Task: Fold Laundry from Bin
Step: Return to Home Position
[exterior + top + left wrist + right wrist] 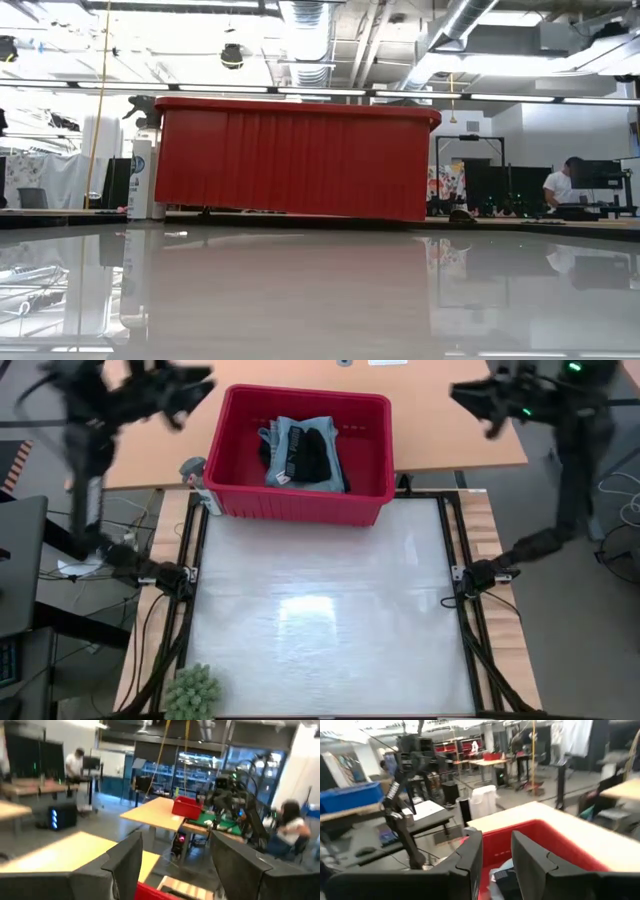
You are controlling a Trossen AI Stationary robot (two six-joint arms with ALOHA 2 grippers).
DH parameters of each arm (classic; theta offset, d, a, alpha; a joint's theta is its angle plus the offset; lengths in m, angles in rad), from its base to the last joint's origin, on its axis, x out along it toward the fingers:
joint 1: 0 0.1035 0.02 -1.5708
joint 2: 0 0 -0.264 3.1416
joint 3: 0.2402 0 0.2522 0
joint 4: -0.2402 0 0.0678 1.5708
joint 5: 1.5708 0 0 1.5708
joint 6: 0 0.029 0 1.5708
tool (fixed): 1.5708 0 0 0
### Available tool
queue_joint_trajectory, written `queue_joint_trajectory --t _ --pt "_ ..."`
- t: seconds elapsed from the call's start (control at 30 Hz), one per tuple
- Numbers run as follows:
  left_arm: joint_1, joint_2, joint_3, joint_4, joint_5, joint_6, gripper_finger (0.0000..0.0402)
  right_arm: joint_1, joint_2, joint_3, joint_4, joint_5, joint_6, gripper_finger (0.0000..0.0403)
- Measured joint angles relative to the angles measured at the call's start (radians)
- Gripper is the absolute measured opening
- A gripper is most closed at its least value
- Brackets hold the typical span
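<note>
The red bin [300, 455] stands at the far middle of the table and fills the middle of the low view [295, 160]. Inside it the laundry [303, 452] lies in a heap on the bin's floor, light blue cloth with black cloth on top. My left gripper [195, 395] is raised high beside the bin's far left corner. It is open with nothing between its fingers [125, 865]. My right gripper [470, 405] is raised high off the bin's far right corner. It is open and empty too, and its wrist view looks out across the room, with part of the bin [540, 840] at the bottom.
A pale mat [325, 610] covers the table in front of the bin. A green spiky object [192, 692] sits at the near left corner. A small grey item [192, 468] stands against the bin's left side. A person [560, 185] sits far off in the room.
</note>
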Motion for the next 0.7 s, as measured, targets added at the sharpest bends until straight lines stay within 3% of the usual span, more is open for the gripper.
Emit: queue_joint_trajectory --t 0.2,0.33,0.43,0.53,0.63,0.7 --pt "0.000 -0.137 0.003 -0.265 0.032 0.158 0.0217 0.018 -0.114 -0.064 -0.015 0.007 -0.049 0.0127" --pt "-0.034 -0.156 -0.118 -0.264 0.139 0.196 0.0217 0.156 -0.115 -0.228 0.072 0.006 -0.057 0.0127" --pt "-0.106 -0.181 -0.324 -0.073 0.140 0.175 0.0217 0.271 -0.088 -0.427 0.344 0.012 0.005 0.0127" --pt "-0.145 -0.208 -0.573 0.273 0.104 0.114 0.0217 0.317 -0.027 -0.609 0.752 0.016 0.149 0.0127" --pt "-0.145 -0.193 -0.792 0.649 0.072 0.020 0.0217 0.335 0.085 -0.699 1.193 0.010 0.362 0.0127" --pt "-0.145 -0.148 -0.904 0.876 0.018 -0.065 0.0217 0.325 0.183 -0.710 1.352 0.012 0.490 0.0127"
